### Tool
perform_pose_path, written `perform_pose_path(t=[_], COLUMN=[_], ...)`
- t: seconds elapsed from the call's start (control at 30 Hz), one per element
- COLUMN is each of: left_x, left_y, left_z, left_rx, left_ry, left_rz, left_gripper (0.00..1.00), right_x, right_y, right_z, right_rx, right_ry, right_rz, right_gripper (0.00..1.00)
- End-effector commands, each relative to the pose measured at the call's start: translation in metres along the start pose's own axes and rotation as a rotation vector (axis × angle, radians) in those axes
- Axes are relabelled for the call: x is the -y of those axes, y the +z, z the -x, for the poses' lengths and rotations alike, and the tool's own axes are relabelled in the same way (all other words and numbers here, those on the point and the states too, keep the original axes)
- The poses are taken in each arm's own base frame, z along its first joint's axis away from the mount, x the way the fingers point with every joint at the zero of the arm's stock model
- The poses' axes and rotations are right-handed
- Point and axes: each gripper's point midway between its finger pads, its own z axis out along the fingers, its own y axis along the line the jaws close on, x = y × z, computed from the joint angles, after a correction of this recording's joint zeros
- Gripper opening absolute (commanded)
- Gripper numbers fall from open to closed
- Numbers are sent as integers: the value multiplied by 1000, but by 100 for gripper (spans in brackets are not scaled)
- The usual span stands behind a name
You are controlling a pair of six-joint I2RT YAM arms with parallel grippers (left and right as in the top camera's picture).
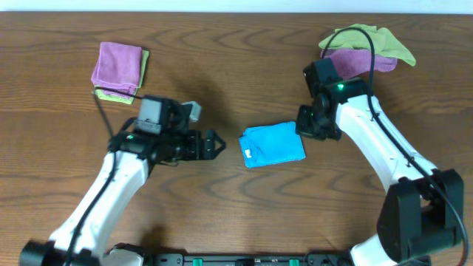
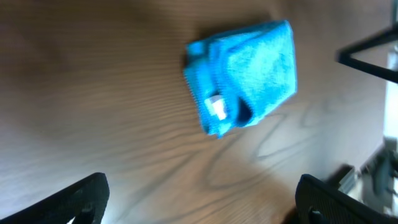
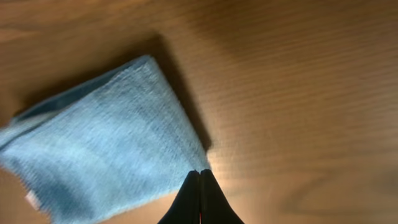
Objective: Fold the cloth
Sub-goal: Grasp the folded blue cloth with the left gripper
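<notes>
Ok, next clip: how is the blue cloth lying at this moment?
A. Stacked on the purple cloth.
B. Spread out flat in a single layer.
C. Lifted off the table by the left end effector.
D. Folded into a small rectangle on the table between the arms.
D: the blue cloth rests on the table as a compact, layered rectangle, and the left end effector is open just short of it.

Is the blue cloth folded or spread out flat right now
Folded. The cloth lies as a small compact rectangle, and the left wrist view shows stacked layers along its edge by the white tag.
</notes>
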Motion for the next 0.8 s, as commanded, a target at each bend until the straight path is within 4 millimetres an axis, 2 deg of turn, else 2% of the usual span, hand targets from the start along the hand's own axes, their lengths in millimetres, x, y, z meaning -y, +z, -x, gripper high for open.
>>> perform_pose_path(t=[0.0,0.17,0.3,0.47,0.6,0.77], left_x=[15,5,-3,-6,-3,-4], left_y=[28,70,90,101,109,120], left_z=[-11,-19,-19,-17,-16,-20], left_rx=[-85,-138,-152,-151,-144,-159], left_ry=[1,-32,-75,-114,-142,-167], left_rz=[-71,-23,-21,-32,-40,-39], left_gripper=[95,95,95,95,95,95], right_x=[10,14,10,5,-14,-40], right_y=[18,38,53,75,88,94], right_z=[-5,0,6,6,-1,-17], right_rx=[-36,-28,-22,-52,-105,-172], right_ry=[38,74,75,86,84,46], right_rz=[25,51,55,69,150,230], right_gripper=[1,1,1,2,2,1])
